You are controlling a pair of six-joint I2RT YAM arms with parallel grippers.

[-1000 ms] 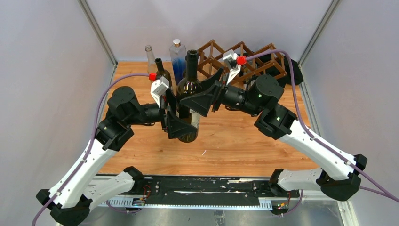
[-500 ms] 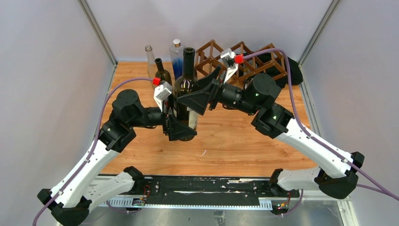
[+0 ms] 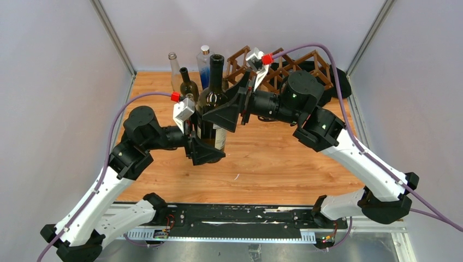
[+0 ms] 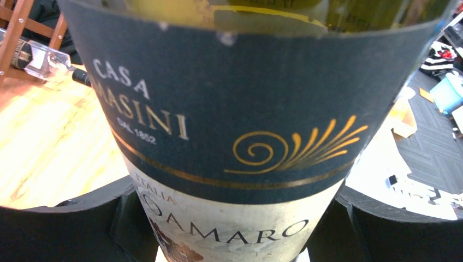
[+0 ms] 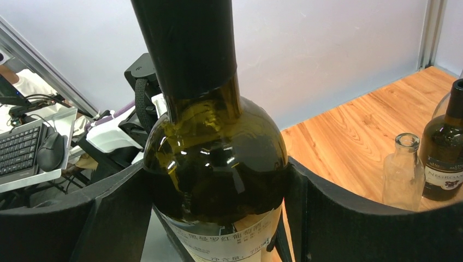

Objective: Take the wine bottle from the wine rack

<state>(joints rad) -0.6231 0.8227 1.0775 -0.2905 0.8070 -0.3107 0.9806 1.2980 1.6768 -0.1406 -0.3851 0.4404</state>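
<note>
A dark green wine bottle (image 3: pixel 213 101) with a black capsule and a dark label is held upright above the wooden table by both grippers. My left gripper (image 3: pixel 205 147) is shut on its lower body; its label fills the left wrist view (image 4: pixel 229 125). My right gripper (image 3: pixel 232 106) is shut on its shoulder, seen in the right wrist view (image 5: pixel 215 164). The dark brown lattice wine rack (image 3: pixel 284 68) stands at the back right, behind the right arm, apart from the bottle.
A clear bottle (image 3: pixel 174 68), a small dark bottle (image 3: pixel 188 84) and a blue-tinted bottle (image 3: pixel 205 65) stand at the back left, close behind the held bottle. Grey walls enclose the wooden table (image 3: pixel 273 158).
Both grippers have barely moved. The left has just closed on the bottle; the right stays shut on it.
</note>
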